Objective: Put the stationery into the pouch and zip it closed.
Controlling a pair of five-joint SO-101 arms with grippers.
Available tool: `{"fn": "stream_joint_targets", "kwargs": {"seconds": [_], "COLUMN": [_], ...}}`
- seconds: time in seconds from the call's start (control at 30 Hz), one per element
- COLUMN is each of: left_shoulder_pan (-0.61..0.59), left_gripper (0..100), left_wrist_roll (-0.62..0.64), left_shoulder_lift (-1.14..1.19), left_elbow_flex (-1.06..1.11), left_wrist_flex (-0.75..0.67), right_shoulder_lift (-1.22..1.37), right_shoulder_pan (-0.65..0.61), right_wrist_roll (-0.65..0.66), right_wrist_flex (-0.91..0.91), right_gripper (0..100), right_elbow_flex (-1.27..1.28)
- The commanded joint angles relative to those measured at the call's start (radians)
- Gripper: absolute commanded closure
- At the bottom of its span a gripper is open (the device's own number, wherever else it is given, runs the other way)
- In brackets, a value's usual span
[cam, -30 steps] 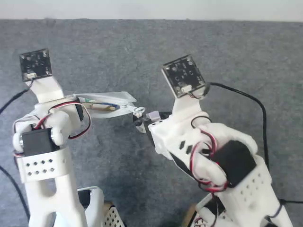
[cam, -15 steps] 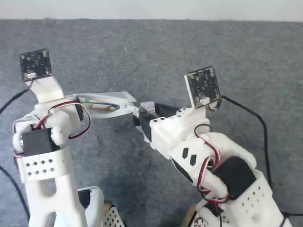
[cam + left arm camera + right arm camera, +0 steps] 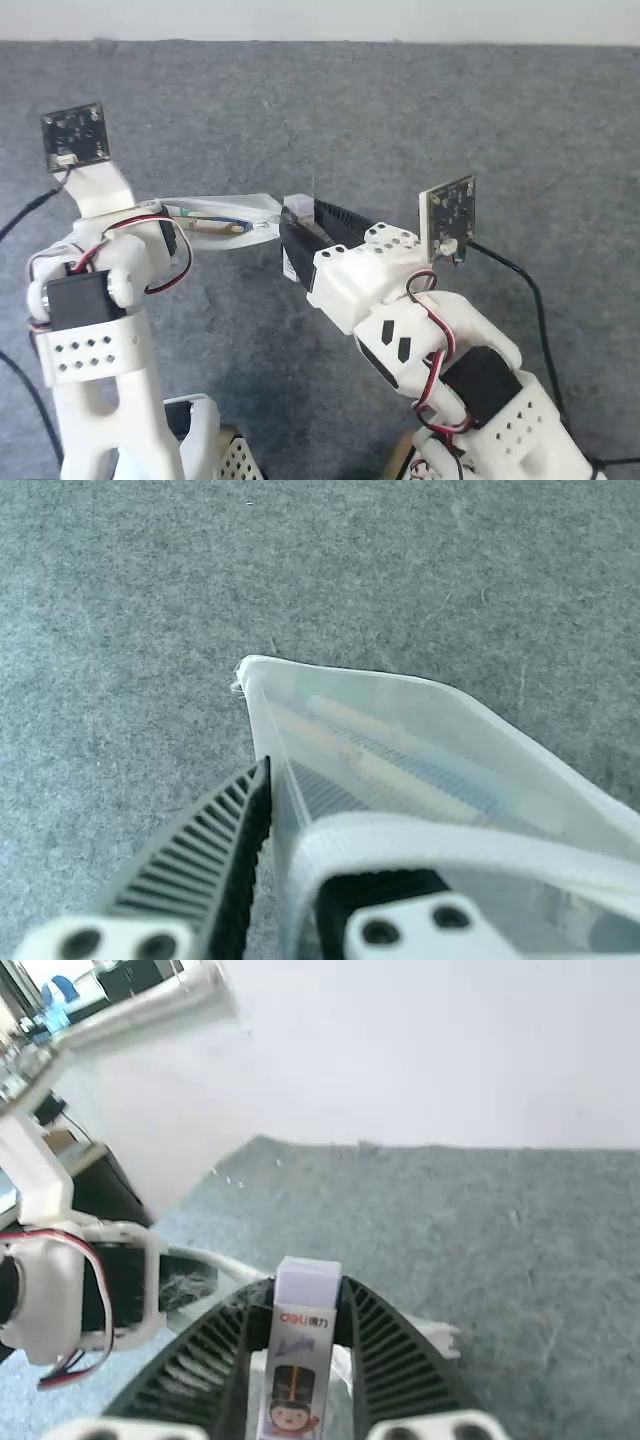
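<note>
While our left jaws pinch one end of the pouch (image 3: 225, 215), our right jaws clamp the eraser (image 3: 299, 208) right at its other end. The danger, we reckon, is a floppy mouth: the eraser snags the rim and tumbles to the table (image 3: 480, 110).

The left tool (image 3: 287, 815) is clamped on the rim of the pouch (image 3: 430, 770), with its arm (image 3: 92, 300) folded upright. The right tool (image 3: 305, 1298) is closed on an eraser (image 3: 298, 1360) and is pointed toward the left tool, close beside it.

Pouch (image 3: 420, 750) is glossy translucent plastic; table cover (image 3: 150, 600), rough cloth.
</note>
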Motion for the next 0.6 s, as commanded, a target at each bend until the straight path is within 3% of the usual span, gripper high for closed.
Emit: {"fn": "stream_joint_targets", "kwargs": {"seconds": [0.0, 0.57], "left_shoulder_pan": [0.005, 0.005], "left_gripper": [99, 99], "left_wrist_roll": [-0.014, -0.014], "left_shoulder_lift": [-0.046, -0.046], "left_elbow_flex": [-0.03, -0.03], "left_wrist_flex": [-0.026, -0.025], "right_shoulder_lift": [-0.028, -0.021], "right_shoulder_pan": [-0.008, -0.008], "right_wrist_roll": [-0.009, -0.008], "right_wrist_flex": [-0.099, -0.53], "right_gripper": [99.1, 99.1], "right_elbow_flex": [0.006, 0.169]}}
